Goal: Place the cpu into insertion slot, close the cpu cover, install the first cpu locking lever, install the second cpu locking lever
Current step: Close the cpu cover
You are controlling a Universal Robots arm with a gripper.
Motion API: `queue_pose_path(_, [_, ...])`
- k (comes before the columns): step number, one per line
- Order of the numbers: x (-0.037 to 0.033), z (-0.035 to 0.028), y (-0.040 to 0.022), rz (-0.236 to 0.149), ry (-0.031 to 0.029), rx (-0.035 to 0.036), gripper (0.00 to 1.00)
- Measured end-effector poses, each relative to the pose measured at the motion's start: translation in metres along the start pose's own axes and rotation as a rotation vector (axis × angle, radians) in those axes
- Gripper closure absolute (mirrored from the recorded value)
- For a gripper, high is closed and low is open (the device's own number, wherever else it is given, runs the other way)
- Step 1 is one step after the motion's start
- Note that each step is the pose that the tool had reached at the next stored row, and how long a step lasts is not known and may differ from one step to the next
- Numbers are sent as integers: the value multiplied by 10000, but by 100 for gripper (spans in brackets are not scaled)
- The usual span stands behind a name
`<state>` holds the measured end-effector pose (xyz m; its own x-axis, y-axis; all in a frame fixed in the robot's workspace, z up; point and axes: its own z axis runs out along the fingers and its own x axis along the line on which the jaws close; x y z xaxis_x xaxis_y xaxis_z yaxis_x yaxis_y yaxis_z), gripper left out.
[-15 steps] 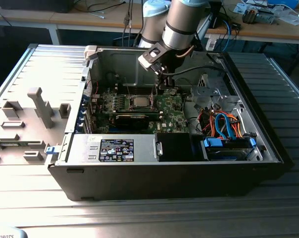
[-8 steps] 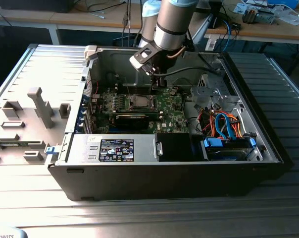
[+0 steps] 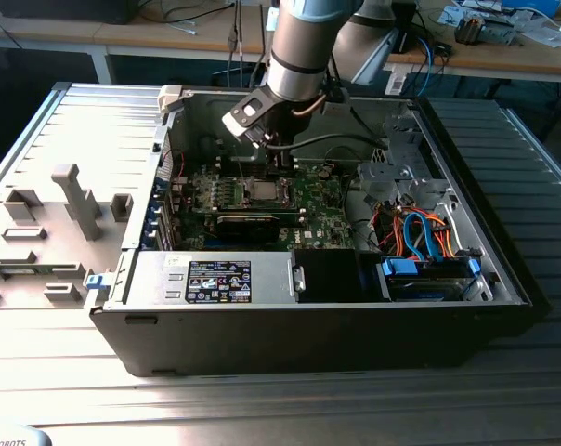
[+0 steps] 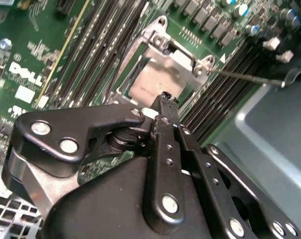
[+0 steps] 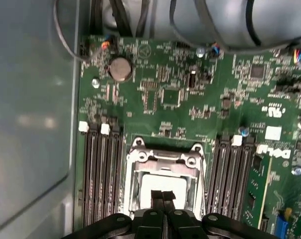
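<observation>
Hand [image 5: 163,194] over cpu [image 5: 149,182] (memory slots [image 5: 99,174] alongside)

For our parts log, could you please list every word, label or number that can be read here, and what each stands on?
Sticker on the grey metal cage: print too small to read.
White logo on the green circuit board: a brand mark, left unquoted.
Small white lettering on that board: too small to read.
The cpu: no legible marking.

Cpu [image 5: 163,183] in insertion slot [image 5: 123,196] beneath cpu cover [image 5: 163,160], end effector [image 5: 163,195] directly above, memory slots [image 5: 100,174] alongside.
</observation>
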<state>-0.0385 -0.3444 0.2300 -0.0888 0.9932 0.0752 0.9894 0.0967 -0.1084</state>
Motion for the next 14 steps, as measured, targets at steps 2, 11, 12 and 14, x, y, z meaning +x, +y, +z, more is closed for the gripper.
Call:
queue_pose_path(2, [2, 39, -47, -10, -1, 1, 89])
queue_pose_path(11, [5, 264, -240, -44, -5, 4, 89])
queue_pose_path(12, [4, 266, -241, -46, -7, 5, 89])
queue_pose_path(14, [1, 268, -241, -45, -6, 4, 89])
